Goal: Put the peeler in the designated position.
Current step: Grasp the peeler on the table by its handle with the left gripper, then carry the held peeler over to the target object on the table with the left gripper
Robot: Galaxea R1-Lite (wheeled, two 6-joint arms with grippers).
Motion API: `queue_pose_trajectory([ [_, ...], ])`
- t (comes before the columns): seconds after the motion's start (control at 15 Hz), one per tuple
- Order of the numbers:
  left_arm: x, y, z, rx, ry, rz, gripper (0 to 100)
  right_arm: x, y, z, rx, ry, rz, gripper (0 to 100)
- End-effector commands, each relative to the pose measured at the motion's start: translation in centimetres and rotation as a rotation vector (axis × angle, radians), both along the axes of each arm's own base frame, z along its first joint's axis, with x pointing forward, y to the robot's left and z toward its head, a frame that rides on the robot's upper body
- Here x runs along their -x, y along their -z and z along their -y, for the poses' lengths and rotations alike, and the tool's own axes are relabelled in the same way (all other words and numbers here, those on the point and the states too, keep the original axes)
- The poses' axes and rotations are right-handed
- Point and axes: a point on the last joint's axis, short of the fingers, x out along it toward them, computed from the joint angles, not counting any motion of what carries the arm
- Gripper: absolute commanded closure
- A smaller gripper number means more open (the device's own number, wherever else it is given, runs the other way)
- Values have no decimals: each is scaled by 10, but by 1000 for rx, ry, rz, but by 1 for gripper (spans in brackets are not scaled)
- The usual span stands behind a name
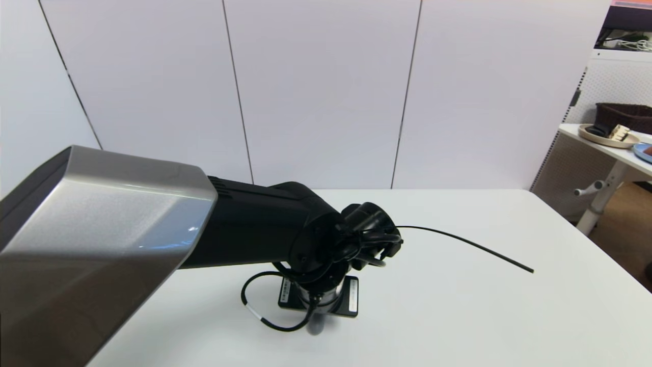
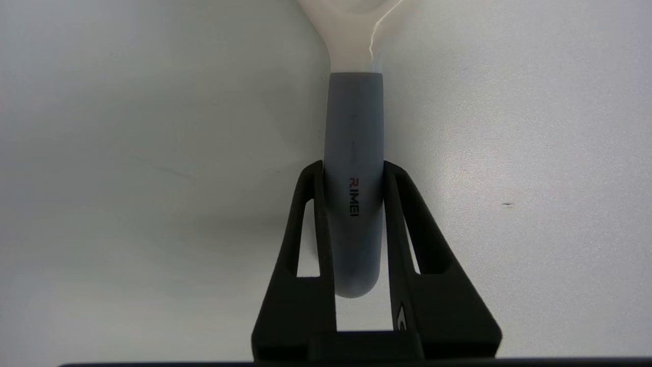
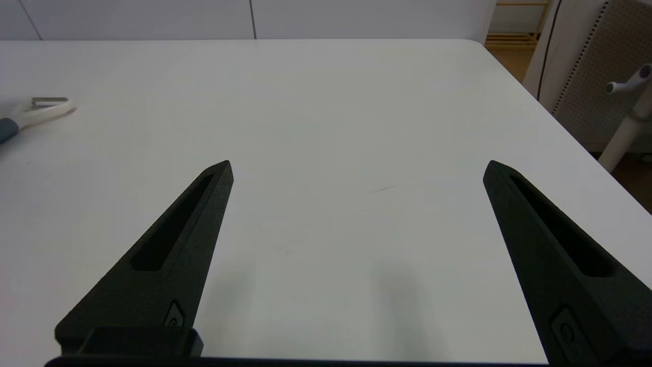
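The peeler (image 2: pixel 353 153) lies flat on the white table, its grey handle running between my left gripper's (image 2: pixel 353 169) two black fingers, which press on both sides of it. The cream forked head runs off the edge of the left wrist view. In the right wrist view the peeler's head and metal blade (image 3: pixel 45 108) show far off to one side on the tabletop. In the head view my left arm (image 1: pixel 285 239) reaches over the table with its wrist (image 1: pixel 318 288) pointing down, hiding the fingers and most of the peeler. My right gripper (image 3: pixel 356 168) hangs open over bare tabletop, holding nothing.
A thin black cable (image 1: pixel 468 245) arcs from the left wrist over the table's right half. The table's right edge (image 1: pixel 596 239) drops off beside a second white table (image 1: pixel 611 148) carrying a tray and a dark basket. White wall panels stand behind.
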Motion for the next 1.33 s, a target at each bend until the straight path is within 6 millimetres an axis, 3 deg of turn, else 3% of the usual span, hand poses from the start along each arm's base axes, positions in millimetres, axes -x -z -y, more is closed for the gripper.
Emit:
queue_pose_trajectory([
  [0.07,1,-5,-2,10,-4,0,100,0,0,0,0,0,-1,0],
  [0.27,5,-24,-8,45,-7,29,100,0,0,0,0,0,-1,0],
  [0.47,17,-69,-27,101,-26,142,100,0,0,0,0,0,-1,0],
  [0.6,28,-99,-51,93,-62,207,100,0,0,0,0,0,-1,0],
  [0.8,43,-142,-105,33,-163,304,100,0,0,0,0,0,-1,0],
  [1.07,72,-180,-190,-40,-280,315,100,0,0,0,-2,0,-1,0],
  [1.27,71,-198,-249,-194,-318,338,100,0,0,0,0,0,-1,0],
  [1.33,69,-204,-259,-223,-312,360,100,0,0,0,0,0,-1,0],
])
